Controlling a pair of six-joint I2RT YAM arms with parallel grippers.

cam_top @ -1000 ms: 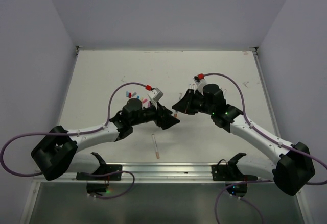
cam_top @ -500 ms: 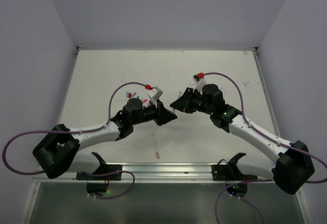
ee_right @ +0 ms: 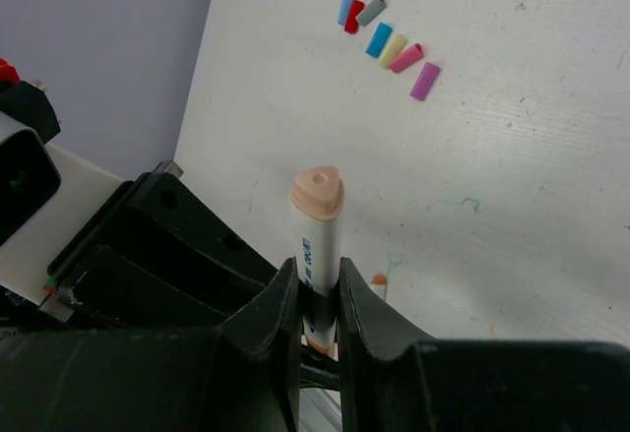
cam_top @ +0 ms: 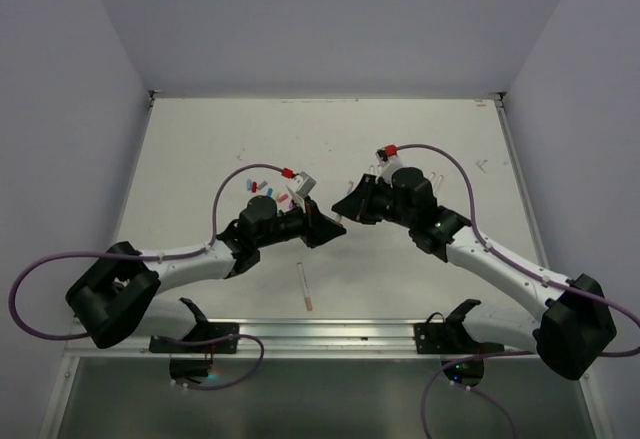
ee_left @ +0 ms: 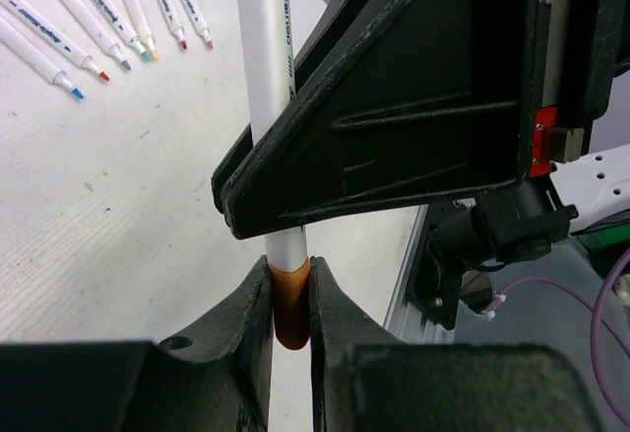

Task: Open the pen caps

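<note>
Above the middle of the table the two grippers meet tip to tip. My right gripper [ee_right: 318, 277] is shut on the white barrel of a pen [ee_right: 317, 225], whose peach end points up in the right wrist view. In the left wrist view the same pen [ee_left: 266, 58] runs down past the right gripper's black body [ee_left: 394, 107] to its orange pen cap [ee_left: 291, 304]. My left gripper [ee_left: 291, 273] is shut on that cap, one finger on each side. From above, the left gripper [cam_top: 328, 227] and the right gripper [cam_top: 350, 209] hide the pen between them.
Several loose coloured caps [ee_right: 392, 43] lie in a cluster at the left rear [cam_top: 265, 187]. A row of uncapped white pens [ee_left: 108, 19] lies on the table behind the grip. One more pen [cam_top: 305, 286] lies near the front rail [cam_top: 320, 334].
My left gripper has closed from open onto the orange cap and stayed essentially in place. The right gripper has kept its hold on the pen.
</note>
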